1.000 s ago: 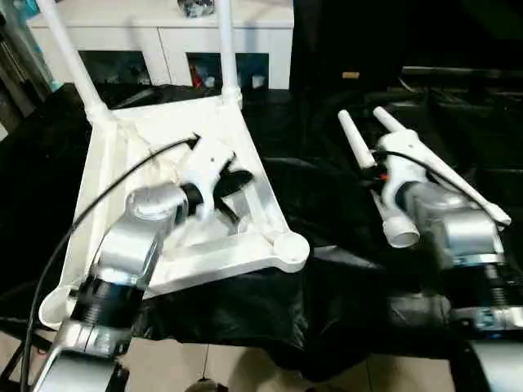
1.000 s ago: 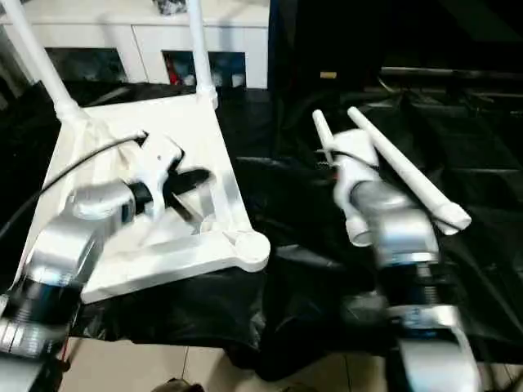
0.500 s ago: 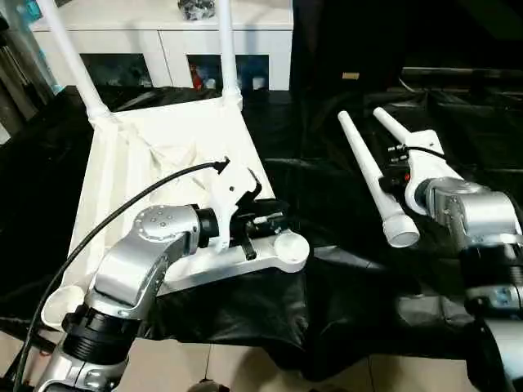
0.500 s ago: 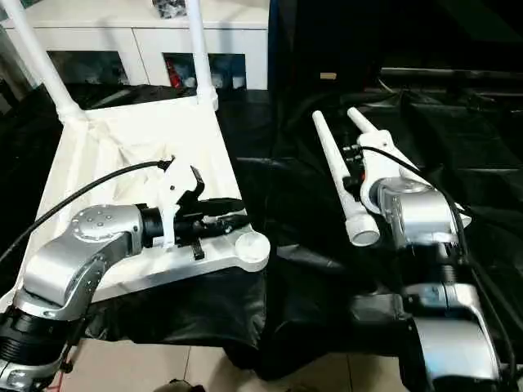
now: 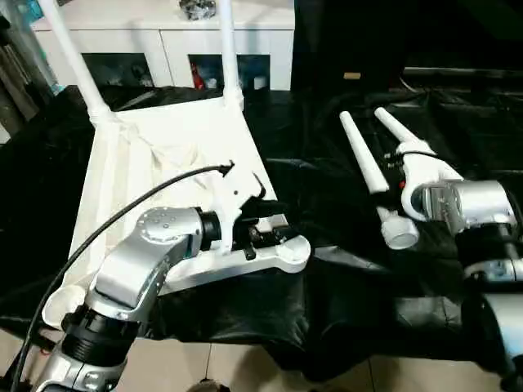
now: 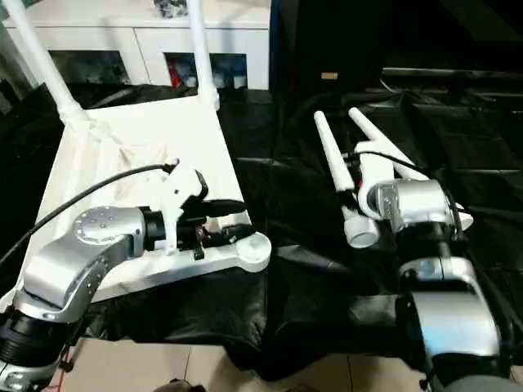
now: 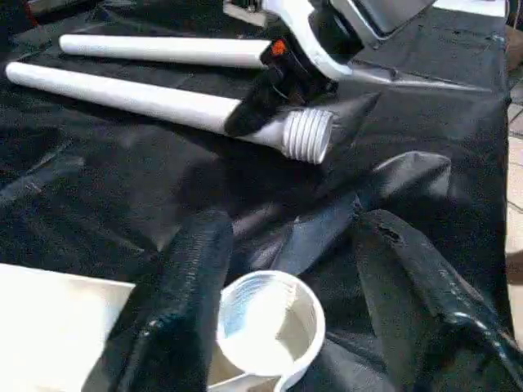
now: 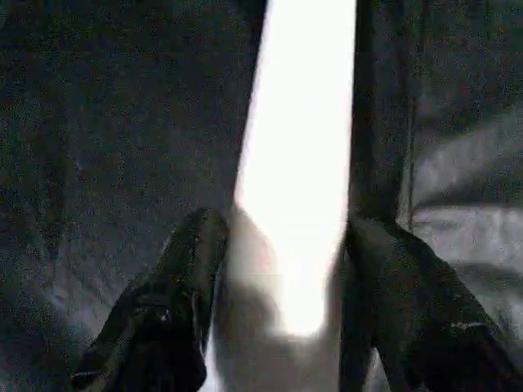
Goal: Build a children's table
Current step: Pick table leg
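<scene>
Our left gripper (image 7: 278,327), fingers spread, straddles the round corner socket (image 7: 265,327) of the white plastic ribbed tabletop (image 5: 163,155). Our right gripper (image 8: 278,318) brackets a long white tapered tube leg (image 8: 298,163) on the black cloth (image 5: 327,204); we cannot tell whether it grips.

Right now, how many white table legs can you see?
4. Two legs stand upright in the tabletop's far corner sockets: one at the left, one at the right. Two more lie side by side on the black cloth.
</scene>
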`<state>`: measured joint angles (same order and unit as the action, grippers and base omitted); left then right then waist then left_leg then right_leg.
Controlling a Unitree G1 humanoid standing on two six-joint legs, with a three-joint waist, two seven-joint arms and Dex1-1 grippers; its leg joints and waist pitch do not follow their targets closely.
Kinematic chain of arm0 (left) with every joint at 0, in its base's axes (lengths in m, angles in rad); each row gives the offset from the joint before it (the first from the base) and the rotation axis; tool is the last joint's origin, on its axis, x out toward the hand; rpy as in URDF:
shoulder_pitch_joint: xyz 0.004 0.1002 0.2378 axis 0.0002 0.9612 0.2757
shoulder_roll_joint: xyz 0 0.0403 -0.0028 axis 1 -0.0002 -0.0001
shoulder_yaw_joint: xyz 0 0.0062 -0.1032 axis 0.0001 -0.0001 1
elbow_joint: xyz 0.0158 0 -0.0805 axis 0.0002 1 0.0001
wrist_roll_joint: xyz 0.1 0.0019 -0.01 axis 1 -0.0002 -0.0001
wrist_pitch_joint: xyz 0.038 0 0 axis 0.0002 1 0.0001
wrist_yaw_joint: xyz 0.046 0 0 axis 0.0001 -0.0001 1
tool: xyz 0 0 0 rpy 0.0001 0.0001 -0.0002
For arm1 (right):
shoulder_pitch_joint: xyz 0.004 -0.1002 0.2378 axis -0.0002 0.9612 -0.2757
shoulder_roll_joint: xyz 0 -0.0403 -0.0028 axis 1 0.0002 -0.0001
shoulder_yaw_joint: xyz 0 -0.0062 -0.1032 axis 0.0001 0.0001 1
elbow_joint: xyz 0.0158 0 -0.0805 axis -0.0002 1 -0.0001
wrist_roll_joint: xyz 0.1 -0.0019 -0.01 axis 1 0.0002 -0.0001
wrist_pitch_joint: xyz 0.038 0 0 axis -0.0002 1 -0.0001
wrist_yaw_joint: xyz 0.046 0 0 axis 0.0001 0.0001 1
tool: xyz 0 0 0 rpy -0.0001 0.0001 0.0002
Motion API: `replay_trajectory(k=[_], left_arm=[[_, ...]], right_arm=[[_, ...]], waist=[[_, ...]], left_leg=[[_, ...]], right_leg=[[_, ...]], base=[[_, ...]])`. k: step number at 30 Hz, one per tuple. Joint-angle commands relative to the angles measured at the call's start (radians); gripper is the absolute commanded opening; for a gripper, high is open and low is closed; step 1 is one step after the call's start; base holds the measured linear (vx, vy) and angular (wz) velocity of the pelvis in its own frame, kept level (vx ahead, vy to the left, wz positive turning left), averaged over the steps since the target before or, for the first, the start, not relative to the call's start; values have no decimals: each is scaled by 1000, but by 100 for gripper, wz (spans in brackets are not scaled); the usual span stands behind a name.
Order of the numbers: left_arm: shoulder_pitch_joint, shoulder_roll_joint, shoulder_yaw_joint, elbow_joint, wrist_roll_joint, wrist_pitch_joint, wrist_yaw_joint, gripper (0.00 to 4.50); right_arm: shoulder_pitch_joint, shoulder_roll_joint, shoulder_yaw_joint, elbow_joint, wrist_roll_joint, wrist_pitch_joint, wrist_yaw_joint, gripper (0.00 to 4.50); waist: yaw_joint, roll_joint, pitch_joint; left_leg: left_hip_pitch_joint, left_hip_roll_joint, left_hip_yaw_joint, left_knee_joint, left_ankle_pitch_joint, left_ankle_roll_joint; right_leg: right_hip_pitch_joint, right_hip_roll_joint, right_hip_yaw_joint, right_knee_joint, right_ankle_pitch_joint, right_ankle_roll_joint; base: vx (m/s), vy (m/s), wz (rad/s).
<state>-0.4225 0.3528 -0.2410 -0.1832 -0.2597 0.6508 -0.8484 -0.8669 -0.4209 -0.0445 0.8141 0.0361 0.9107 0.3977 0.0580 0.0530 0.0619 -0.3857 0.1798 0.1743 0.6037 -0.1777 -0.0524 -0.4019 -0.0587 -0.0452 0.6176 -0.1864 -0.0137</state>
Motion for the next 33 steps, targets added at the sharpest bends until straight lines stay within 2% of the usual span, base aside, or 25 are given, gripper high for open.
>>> replay_trajectory(k=[1,2,8,10,16,19,21,23,24,25,26,27,28,29,30,31,32,33], left_arm=[[3,21,-13,-31,-5,15,-16,275],[3,25,-15,-34,-8,18,-18,279],[7,34,-16,-47,-19,28,-23,281],[6,37,-15,-46,-22,28,-22,281],[1,40,-8,-41,-26,25,-16,281],[-4,28,3,-15,-8,-4,14,281],[-6,22,7,-6,-3,-11,27,281],[-13,1,21,18,8,-40,64,281],[-20,-15,34,34,13,-55,89,281],[-50,-73,82,87,17,-89,171,281],[-71,-110,117,115,5,-93,217,281],[-91,-146,150,137,-18,-83,250,281],[-101,-164,169,148,-35,-74,265,281],[-116,-194,194,158,-77,-56,269,281],[-135,-242,227,173,-147,-24,268,281],[-139,-252,233,176,-161,-17,268,281],[-145,-267,243,182,-183,-6,268,281],[-152,-288,252,192,-213,7,264,281]], right_arm=[[-29,-14,7,71,-14,-5,6,268],[-34,-15,7,91,-17,-11,8,249],[-54,-21,5,173,-16,-35,20,197],[-64,-23,2,204,-15,-49,19,197],[-83,-25,-34,254,1,-84,-10,189],[-84,-34,-81,239,38,-96,-17,189],[-83,-36,-91,232,49,-96,-12,189],[-75,-34,-123,198,80,-115,4,189],[-67,-30,-142,172,101,-122,18,189],[-35,-11,-198,79,166,-139,59,189],[-10,8,-231,16,210,-146,87,189],[19,30,-262,-53,258,-160,121,189],[37,44,-278,-93,285,-168,140,189],[76,73,-291,-176,331,-184,183,189],[139,112,-292,-304,396,-183,248,188],[152,120,-290,-329,409,-183,260,188],[172,131,-288,-367,430,-181,281,188],[197,143,-275,-408,448,-172,302,188]], waist=[[1,-12,-79],[2,-10,-79],[1,-11,-76],[1,-13,-76],[0,-11,-71],[-1,-11,-72],[-1,-12,-74],[0,-13,-76],[1,-9,-77],[2,0,-76],[4,0,-79],[4,3,-82],[4,-5,-83],[6,4,-84],[8,3,-84],[15,-2,-86],[15,-4,-90],[16,-2,-89]], left_leg=[[16,33,-7,-51,-127,15],[17,34,-7,-51,-131,14],[16,34,-6,-50,-146,12],[17,34,-6,-50,-157,10],[19,33,-8,-50,-211,-8],[19,32,-8,-51,-216,-11],[17,31,-8,-50,-208,-7],[15,31,-8,-48,-190,1],[15,31,-8,-48,-186,3],[13,29,-7,-47,-183,8],[11,28,-7,-44,-171,16],[12,30,-8,-45,-162,23],[9,30,-9,-46,-150,42],[7,29,-12,-45,-133,54],[8,30,-9,-43,-131,62],[7,29,-7,-41,-108,81],[3,33,-13,-42,-78,97],[4,33,-10,-41,-74,103]], right_leg=[[57,-64,35,-65,-124,-255],[56,-65,35,-64,-130,-257],[55,-64,34,-65,-155,-255],[53,-64,34,-66,-174,-251],[47,-65,34,-73,-260,-229],[47,-64,34,-73,-264,-224],[49,-63,34,-73,-252,-221],[51,-63,34,-71,-230,-222],[51,-63,34,-70,-222,-223],[52,-61,33,-72,-205,-221],[59,-60,34,-69,-161,-216],[60,-61,34,-70,-140,-217],[61,-61,32,-68,-110,-226],[64,-64,29,-64,-96,-238],[61,-64,31,-68,-91,-238],[65,-63,32,-64,-65,-242],[65,-64,28,-57,-45,-260],[61,-63,28,-60,-49,-262]], base=[[0,0,0],[0,0,0],[0,0,0],[0,0,0],[0,0,0],[0,0,0],[0,0,0],[0,0,0],[0,0,0],[0,0,0],[0,0,0],[0,0,0],[0,0,0],[0,0,0],[0,0,0],[0,0,0],[0,0,0],[0,0,0]])
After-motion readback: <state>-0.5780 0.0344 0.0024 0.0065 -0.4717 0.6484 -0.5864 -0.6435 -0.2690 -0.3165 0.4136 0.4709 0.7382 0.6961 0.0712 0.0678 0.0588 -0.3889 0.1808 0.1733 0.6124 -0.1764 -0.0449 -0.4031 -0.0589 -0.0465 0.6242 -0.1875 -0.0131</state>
